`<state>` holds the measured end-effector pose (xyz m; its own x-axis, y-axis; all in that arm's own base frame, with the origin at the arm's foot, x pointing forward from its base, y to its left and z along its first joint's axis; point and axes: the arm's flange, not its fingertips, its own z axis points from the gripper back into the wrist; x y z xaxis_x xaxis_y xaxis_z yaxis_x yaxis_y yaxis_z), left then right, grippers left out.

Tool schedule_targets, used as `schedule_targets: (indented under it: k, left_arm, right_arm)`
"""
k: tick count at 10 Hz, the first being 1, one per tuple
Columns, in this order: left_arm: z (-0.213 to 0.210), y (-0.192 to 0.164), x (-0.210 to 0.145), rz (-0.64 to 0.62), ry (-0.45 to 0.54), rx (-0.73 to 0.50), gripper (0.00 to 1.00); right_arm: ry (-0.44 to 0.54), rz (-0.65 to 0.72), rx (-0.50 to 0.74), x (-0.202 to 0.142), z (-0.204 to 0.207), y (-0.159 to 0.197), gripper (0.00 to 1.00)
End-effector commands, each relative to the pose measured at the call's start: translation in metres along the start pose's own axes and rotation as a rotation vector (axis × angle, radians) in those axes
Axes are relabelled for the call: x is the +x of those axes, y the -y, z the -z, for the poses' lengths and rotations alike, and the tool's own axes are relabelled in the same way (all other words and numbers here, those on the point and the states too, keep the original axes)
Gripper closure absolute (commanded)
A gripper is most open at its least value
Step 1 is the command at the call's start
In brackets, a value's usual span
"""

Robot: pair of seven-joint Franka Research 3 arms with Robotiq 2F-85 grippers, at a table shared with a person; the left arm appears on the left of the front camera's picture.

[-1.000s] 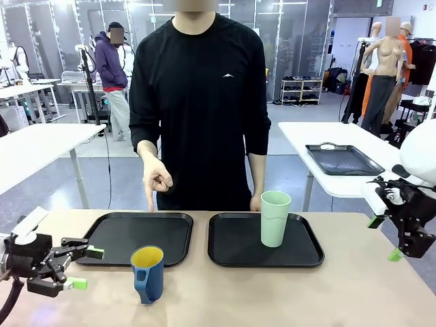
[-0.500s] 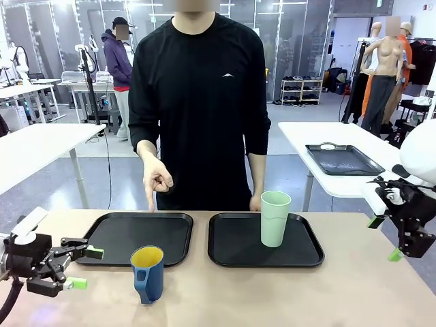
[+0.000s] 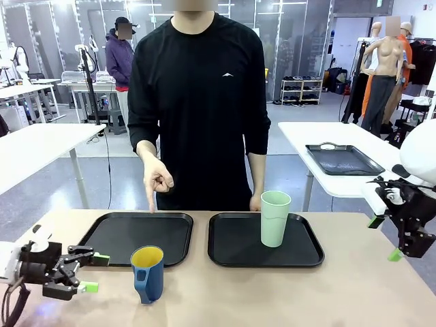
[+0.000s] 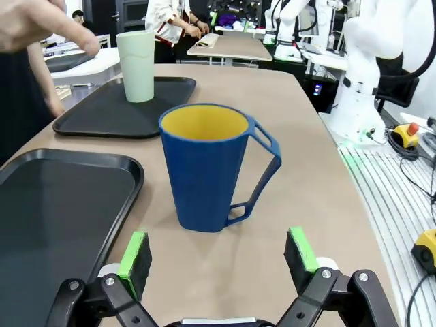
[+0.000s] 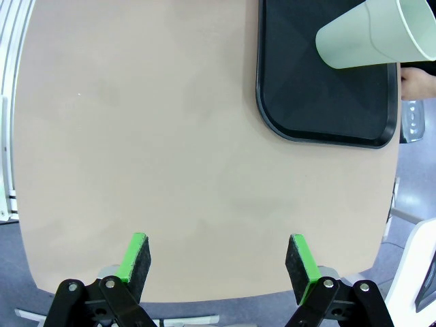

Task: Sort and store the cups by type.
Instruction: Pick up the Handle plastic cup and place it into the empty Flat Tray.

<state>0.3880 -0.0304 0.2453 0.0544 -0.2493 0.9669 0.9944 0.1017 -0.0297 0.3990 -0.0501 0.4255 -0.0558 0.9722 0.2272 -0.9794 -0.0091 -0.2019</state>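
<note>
The dark blue mug (image 3: 147, 272) with its yellow inside stands upright on the bare table, in front of the left black tray (image 3: 116, 235). In the left wrist view the mug (image 4: 208, 170) is just ahead of my fingers, its handle turned to the picture's right. My left gripper (image 3: 95, 273) is open, low over the table and apart from the mug; the left wrist view shows the same gripper (image 4: 218, 255) holding nothing. The pale green tumbler (image 3: 275, 218) stands upright on the right tray (image 3: 235, 245). My right gripper (image 3: 385, 238) hangs open above the table's right edge.
The person stands at the far side, one hand (image 3: 155, 180) pointing a finger down at the left tray, the other hand (image 3: 255, 203) resting by the tumbler. The right wrist view shows bare tabletop (image 5: 150, 136) below, with the tumbler (image 5: 371, 37) and tray corner (image 5: 272, 102) at upper right.
My left gripper has slid a little to the right, closer to the blue mug. The right arm, both cups and the person's pointing hand are where they were.
</note>
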Motion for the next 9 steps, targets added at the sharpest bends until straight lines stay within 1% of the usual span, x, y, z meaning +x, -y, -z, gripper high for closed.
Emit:
schedule_targets:
  k: [1,3,5,6,7,9]
  left_arm:
    - [0.024,-0.012,-0.016,0.021,0.032,0.004,0.00]
    - [0.037,-0.016,-0.024,0.027,0.057,0.002,0.00]
    - [0.046,-0.021,-0.027,0.035,0.041,0.001,0.00]
    - [0.051,-0.023,-0.028,0.037,0.042,-0.022,0.00]
    - [0.056,-0.024,-0.028,0.033,0.064,-0.042,0.00]
    - [0.067,-0.027,-0.026,0.034,0.080,-0.058,0.00]
  right_arm:
    - [-0.012,0.007,-0.004,0.000,0.001,0.002,0.00]
    - [-0.012,0.007,-0.004,0.000,0.001,0.002,0.00]
    - [-0.012,0.007,-0.004,0.000,0.001,0.002,0.00]
    - [-0.012,0.007,-0.004,0.000,0.001,0.002,0.00]
    - [-0.012,0.007,-0.004,0.000,0.001,0.002,0.00]
    - [-0.012,0.007,-0.004,0.000,0.001,0.002,0.00]
